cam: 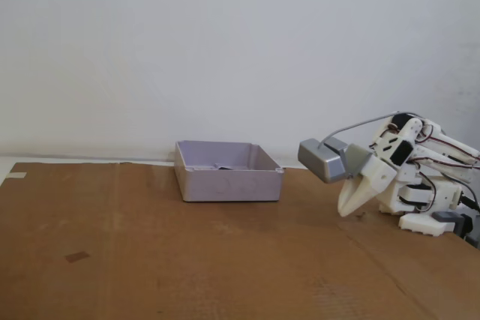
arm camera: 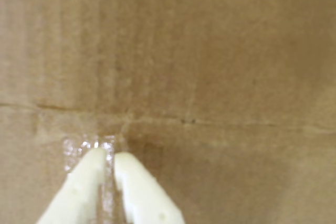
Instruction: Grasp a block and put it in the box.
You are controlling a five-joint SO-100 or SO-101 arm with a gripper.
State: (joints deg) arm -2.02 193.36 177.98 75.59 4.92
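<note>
Tool [cam: 346,211]: fingers nearly together, empty, tips low over cardboard-covered bench [cam: 187,260], far right; looks parked.
Box [cam: 229,172]: centre-far, well apart from tool.
Block [cam: 223,167]: dark sliver inside box; likely already placed.

One arm [cam: 420,177] stands on the table [cam: 187,260], which is covered by brown cardboard. It carries one tool [cam: 346,211] with two pale fingers [arm camera: 84,187]; in the wrist view their tips nearly meet. One grey boxy module [cam: 322,160] sits on the arm. One lilac-grey box [cam: 229,183] rests on the cardboard. Inside it one small dark thing [cam: 223,167] shows, too small to name surely. One small dark patch [cam: 76,257] marks the cardboard, and one pale tape piece [cam: 15,175] lies at its left edge.
</note>
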